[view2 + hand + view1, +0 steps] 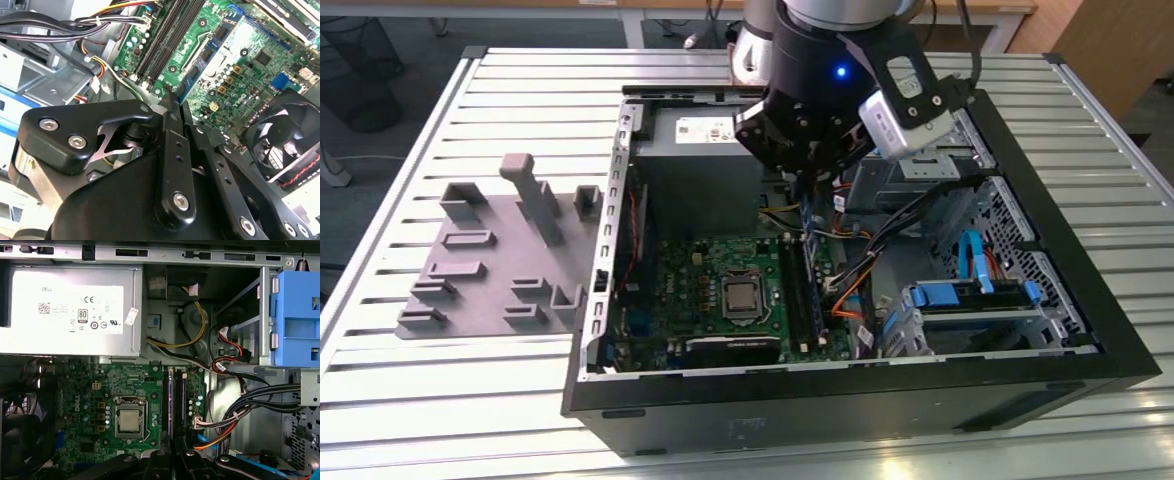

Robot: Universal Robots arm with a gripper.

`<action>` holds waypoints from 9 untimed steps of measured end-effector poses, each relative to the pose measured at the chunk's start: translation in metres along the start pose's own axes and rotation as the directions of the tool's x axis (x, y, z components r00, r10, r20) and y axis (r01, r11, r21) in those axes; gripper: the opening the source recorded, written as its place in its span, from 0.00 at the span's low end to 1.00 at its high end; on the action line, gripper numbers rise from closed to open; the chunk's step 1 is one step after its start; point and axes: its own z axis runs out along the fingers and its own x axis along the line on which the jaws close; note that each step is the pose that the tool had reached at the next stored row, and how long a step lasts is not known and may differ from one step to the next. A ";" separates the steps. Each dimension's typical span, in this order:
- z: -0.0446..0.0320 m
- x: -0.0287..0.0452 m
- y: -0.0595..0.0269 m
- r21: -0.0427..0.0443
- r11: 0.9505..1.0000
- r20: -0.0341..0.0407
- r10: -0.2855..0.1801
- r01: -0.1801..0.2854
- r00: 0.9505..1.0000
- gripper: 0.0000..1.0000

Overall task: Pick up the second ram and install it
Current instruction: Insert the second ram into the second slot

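pincer (172, 100) grips second ram (176, 96) above motherboard (235, 55).

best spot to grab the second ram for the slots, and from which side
Pinch the second ram across its two flat faces along the upper long edge, coming straight down from above. It is a thin stick standing on edge, so the faces give the hand flat contact, and the lower edge stays free to meet the long black slots. The hand appears shut on it this way.
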 end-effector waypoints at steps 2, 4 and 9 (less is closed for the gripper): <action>0.0036 0.0001 -0.0001 0.000 1.000 0.000 0.002 -0.002 1.000 0.14; 0.0073 0.0002 -0.0001 0.000 1.000 0.000 0.003 -0.003 1.000 0.14; 0.0164 0.0002 -0.0003 0.000 1.000 0.000 0.006 -0.006 1.000 0.14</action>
